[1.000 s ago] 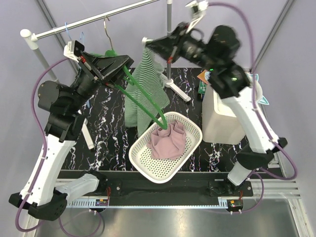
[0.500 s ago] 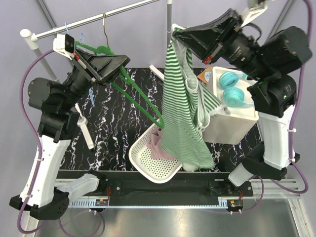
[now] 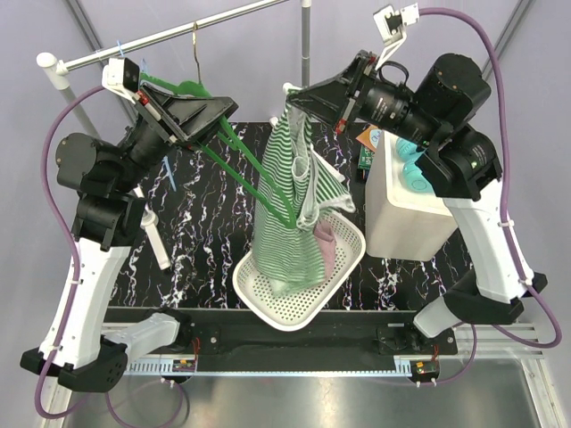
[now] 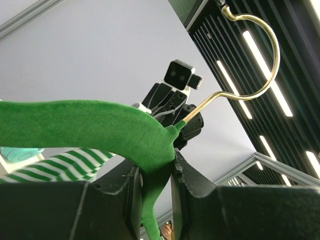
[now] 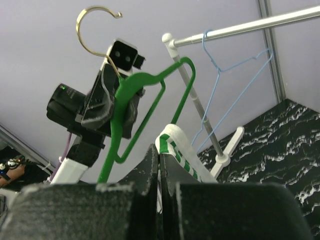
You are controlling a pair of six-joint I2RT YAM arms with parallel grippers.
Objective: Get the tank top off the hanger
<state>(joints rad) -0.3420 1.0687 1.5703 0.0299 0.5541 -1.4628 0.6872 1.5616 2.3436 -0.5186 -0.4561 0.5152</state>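
Right tool (image 3: 291,90) pinches tank top (image 3: 287,223); hanger (image 3: 241,153) perhaps inside.

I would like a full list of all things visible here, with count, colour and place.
tank top: one, green-white striped, hanging from right pincer above basket
hanger: one, green, gold hook, in left pincer
basket: one, white, table centre front
cloth: one, pink, inside basket
bin: one, white, table right
headphones: one pair, teal, atop bin
rail: one, silver, back left
wire hanger: one, blue, on rail
table: one, black marbled, under all
left pincer: one, black, shut on hanger
right pincer: one, black, shut on tank top
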